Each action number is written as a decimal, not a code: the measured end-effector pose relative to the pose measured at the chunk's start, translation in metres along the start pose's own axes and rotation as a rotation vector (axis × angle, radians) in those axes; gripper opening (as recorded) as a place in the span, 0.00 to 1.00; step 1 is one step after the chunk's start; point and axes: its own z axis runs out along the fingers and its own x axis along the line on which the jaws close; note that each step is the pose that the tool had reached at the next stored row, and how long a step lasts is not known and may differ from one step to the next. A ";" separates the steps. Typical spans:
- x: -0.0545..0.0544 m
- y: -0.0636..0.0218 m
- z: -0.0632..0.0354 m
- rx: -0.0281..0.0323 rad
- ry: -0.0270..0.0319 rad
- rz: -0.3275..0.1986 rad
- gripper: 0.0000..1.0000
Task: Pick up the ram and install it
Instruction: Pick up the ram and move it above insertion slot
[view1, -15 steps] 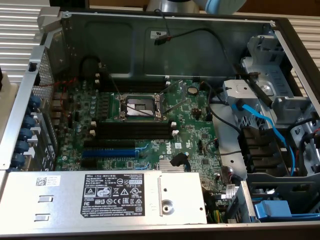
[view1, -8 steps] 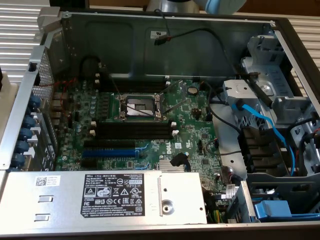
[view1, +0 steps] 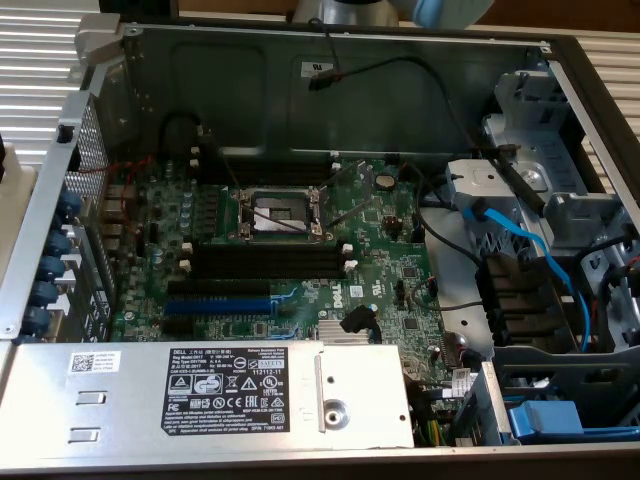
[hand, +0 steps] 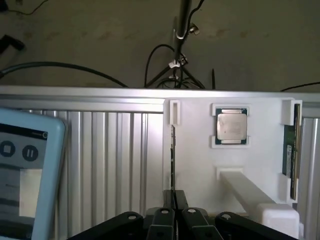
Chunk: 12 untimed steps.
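Markings you can read

You'll find DELL on the power supply's black label (view1: 225, 385) and a Dell logo (view1: 338, 293) on the motherboard (view1: 385, 225). The tablet screen (hand: 22, 175) shows you stop and pause symbols. The finer print is unreadable.

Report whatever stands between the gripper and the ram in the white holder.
Nothing visible does. The black gripper sits right at one end of the thin dark green-black ram stick, which stands on edge in the white plastic holder; whether they touch cannot be told.
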 end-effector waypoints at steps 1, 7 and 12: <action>0.001 -0.0030 -0.0032 0.0001 0.0000 0.000 0.12; 0.006 -0.0214 -0.0246 0.0001 -0.0001 0.000 0.12; 0.011 -0.0372 -0.0397 0.0002 -0.0004 0.000 0.12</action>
